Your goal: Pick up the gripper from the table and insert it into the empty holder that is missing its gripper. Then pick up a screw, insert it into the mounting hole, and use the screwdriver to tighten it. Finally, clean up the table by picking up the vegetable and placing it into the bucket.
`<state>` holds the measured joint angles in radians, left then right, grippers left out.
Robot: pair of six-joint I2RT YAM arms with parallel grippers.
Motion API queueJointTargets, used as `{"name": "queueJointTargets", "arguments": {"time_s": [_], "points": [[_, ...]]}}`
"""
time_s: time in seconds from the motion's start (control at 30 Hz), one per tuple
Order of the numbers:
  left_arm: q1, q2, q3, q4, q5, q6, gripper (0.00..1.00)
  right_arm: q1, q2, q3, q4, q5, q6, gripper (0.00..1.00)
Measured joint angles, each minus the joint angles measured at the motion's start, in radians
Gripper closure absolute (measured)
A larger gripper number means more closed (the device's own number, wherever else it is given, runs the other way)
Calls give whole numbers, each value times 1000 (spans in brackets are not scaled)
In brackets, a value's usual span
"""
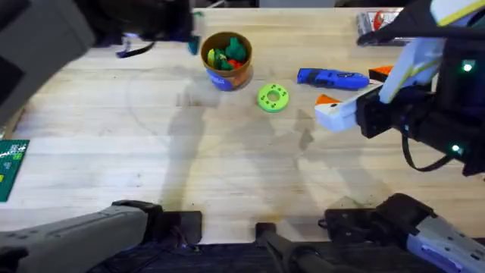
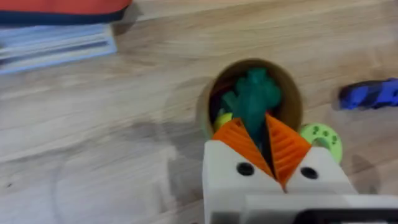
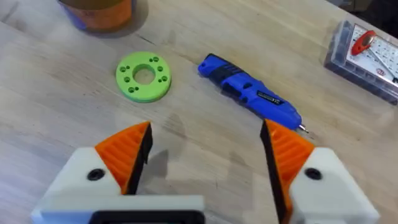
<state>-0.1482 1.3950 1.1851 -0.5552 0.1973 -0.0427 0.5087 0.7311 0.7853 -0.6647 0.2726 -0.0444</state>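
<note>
Counter first, since it's the biggest thing here: pale wood, with both arm bases seen along the near edge in the overhead view. The right arm is stretched over the right side, and its claw is spread wide with nothing between the orange pads. The blue screwdriver is lying flat on the wood just beyond it, next to a lime-green disc with holes. A clear parts box is parked at the far right edge.

The bucket stands upright toward the back, already stuffed with coloured bits. The left claw is poised up to the left of its mouth, pads pinched narrow around the dark green vegetable, which is dangling short of the opening. So the cleanup step looks almost done, judging by that.

What could go wrong from here:
- The vegetable could be let go while resting on the stuff already in the bucket, so it might bounce or roll out over the rim.
- If the pads get opened off-centre, the rim could be clipped and the bucket tipped, since it looks light.
- The vegetable might stay stuck to one ribbed pad and get dragged back out when the arm is lifted.
- The screwdriver could be nudged by the right claw and rolled into the disc.
</note>
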Motion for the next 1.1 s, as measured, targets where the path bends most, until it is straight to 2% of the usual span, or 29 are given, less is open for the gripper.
{"name": "queueJointTargets", "arguments": {"time_s": [0.17,0.27,0.37,0.43,0.53,0.57,0.7,0.73,0.77,0.9,1.03,1.1], "points": [[-103,69,0,86,28,-60,977,0,0,0,0,0,0,8],[-132,139,0,96,38,-79,977,0,0,0,0,0,0,7],[-138,198,0,98,47,-97,976,0,0,0,0,0,0,7],[-139,211,0,108,52,-112,851,0,0,0,0,0,0,7],[-138,214,0,118,50,-125,787,0,0,0,0,0,0,7],[-137,214,0,121,50,-125,723,0,0,0,0,0,0,7],[-137,214,0,127,50,-133,98,0,0,0,0,0,0,7],[-137,214,0,130,50,-139,43,0,0,0,0,0,0,7],[-136,214,2,132,50,-142,13,0,0,0,0,0,0,7],[-124,198,15,119,49,-142,15,0,0,0,-2,0,0,7],[-95,102,31,79,49,-125,14,0,1,26,-51,0,1,7],[-81,28,43,21,48,-101,14,0,2,68,-86,0,2,7]]}}
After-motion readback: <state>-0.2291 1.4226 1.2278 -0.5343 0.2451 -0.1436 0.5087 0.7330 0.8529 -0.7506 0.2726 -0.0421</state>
